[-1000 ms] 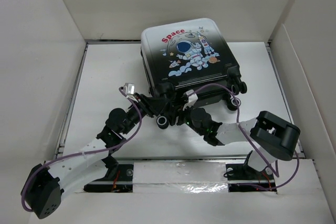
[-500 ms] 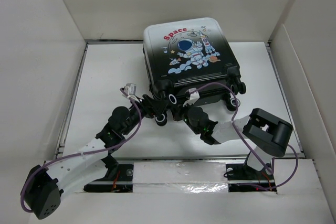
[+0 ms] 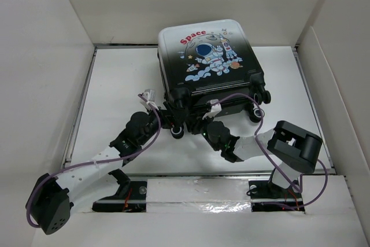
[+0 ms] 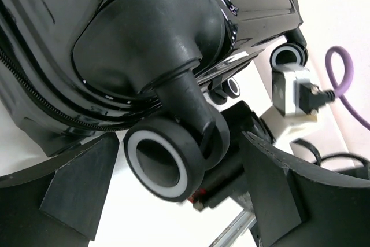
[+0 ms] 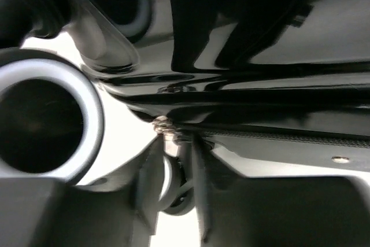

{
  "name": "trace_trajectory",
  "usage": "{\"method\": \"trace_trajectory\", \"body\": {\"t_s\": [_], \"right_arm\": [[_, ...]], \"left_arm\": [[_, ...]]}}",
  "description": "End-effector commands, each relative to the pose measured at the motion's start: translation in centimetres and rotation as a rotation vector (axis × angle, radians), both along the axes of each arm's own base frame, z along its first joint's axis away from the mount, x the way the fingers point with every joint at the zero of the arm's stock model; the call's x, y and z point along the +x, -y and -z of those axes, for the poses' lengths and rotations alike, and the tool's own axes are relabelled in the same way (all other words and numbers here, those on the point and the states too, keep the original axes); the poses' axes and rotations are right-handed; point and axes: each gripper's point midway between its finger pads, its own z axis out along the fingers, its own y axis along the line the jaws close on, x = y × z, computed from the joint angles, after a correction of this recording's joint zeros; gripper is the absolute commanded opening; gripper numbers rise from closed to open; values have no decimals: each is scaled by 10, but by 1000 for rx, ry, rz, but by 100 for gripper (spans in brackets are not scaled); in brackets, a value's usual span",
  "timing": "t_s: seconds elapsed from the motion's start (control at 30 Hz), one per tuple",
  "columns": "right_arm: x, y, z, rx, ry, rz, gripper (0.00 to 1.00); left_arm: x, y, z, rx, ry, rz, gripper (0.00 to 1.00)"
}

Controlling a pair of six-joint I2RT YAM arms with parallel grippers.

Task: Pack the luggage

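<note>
Left claw (image 4: 173, 192) spread wider, straddling luggage (image 3: 205, 62) caster wheel (image 4: 165, 163)

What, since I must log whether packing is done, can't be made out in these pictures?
- Inside of the suitcase: top view, its closed shell hides it.
- What the right gripper pinches, if anything: right wrist view, too close and blurred; top view, its own arm covers it.
- Most of the zipper: left wrist view, cut off by the frame edge.

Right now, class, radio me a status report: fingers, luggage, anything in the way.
Left fingers open, straddling a caster wheel. Right fingers nearly together at a seam, grip unclear. Luggage closed, lying flat. Both crowded at its near edge.
</note>
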Motion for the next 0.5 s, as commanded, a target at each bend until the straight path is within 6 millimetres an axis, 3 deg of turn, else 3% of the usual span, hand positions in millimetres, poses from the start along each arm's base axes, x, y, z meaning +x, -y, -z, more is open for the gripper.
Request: {"method": "trace_trajectory", "body": {"t_s": [0.0, 0.07, 0.23, 0.47], "right_arm": [[-5, -4, -29, 117, 59, 20, 40], [-5, -2, -25, 126, 54, 24, 48], [-13, 1, -19, 120, 51, 9, 54], [-25, 11, -11, 84, 37, 5, 71]], "left_arm": [[6, 10, -42, -66, 88, 19, 84], [8, 12, -46, -71, 94, 20, 84], [15, 19, -42, -72, 75, 19, 83], [19, 34, -37, -71, 42, 37, 83]]}}
